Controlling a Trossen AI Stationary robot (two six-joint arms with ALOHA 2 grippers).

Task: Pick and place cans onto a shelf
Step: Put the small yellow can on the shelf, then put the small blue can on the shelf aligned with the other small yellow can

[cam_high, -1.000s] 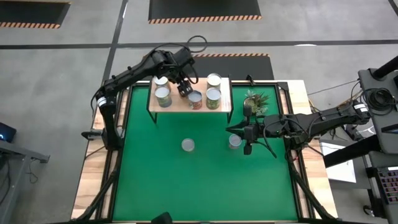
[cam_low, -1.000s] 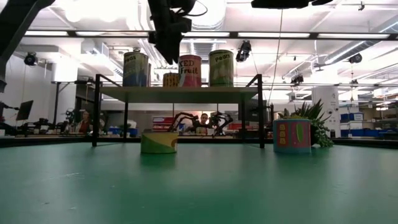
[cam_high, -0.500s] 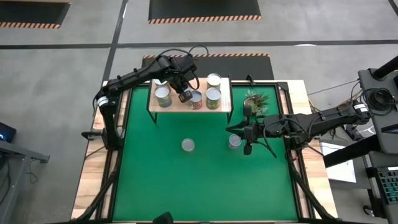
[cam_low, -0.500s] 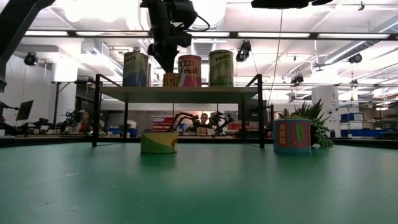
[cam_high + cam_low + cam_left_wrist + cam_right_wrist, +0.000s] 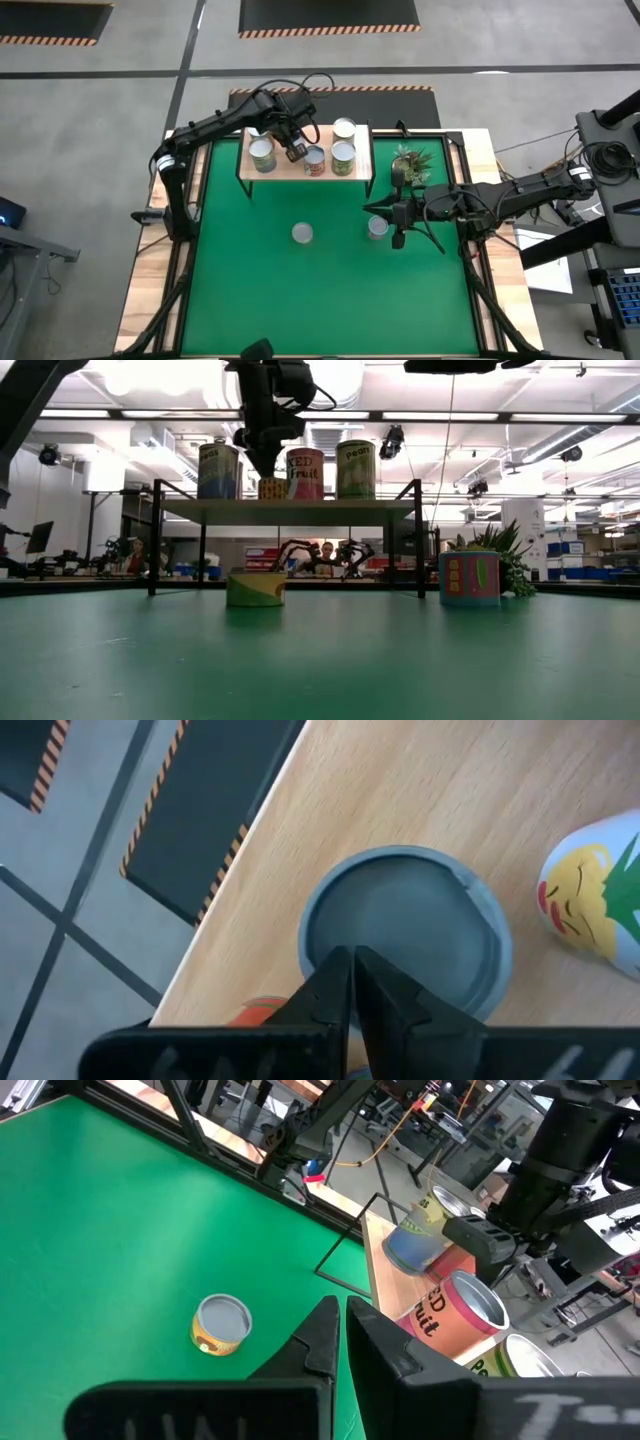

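Observation:
The shelf [image 5: 305,150] stands at the table's far side with several cans on its board. My left gripper [image 5: 352,955] is shut, pointing down right over the silver top of an orange-labelled can [image 5: 400,930] near the board's far edge, also seen in the low view [image 5: 272,488]. The arm hides this can in the high view. Two cans rest upright on the green table [image 5: 302,233] [image 5: 378,227]. My right gripper [image 5: 372,210] is shut and hangs high above the right one. My left gripper's shut fingertips [image 5: 268,472] point down at the can's silver top [image 5: 330,935], close to its rim. I cannot tell whether they touch it. The can stands upright on the shelf board.
A blue-and-yellow can [image 5: 218,470], a red can [image 5: 305,472] and a green can [image 5: 355,468] line the shelf's near edge. A potted plant [image 5: 412,162] stands to the right of the shelf. Open green table lies in front of the loose cans.
My left gripper has shut and shifted a little toward the table's near edge above the shelf. The cans and my right arm have kept still.

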